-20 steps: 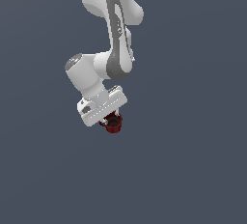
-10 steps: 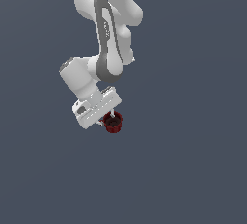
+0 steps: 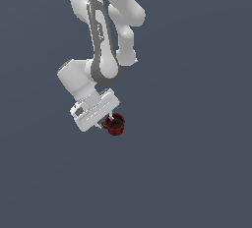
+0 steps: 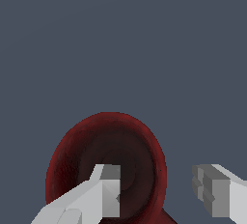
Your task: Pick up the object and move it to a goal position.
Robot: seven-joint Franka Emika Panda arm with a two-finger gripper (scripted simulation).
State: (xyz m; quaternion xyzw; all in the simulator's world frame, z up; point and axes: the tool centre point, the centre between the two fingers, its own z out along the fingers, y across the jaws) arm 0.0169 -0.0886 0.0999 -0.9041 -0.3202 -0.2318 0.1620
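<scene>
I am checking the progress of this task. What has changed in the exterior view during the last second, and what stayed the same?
The white robot arm swung its wrist toward the exterior view's left and slightly lower, while the small dark red mug stayed where it was. The white gripper tilted further. The open jaws do not hold the mug, one finger above its opening. Unchanged: the plain grey background shows nothing else.
</scene>
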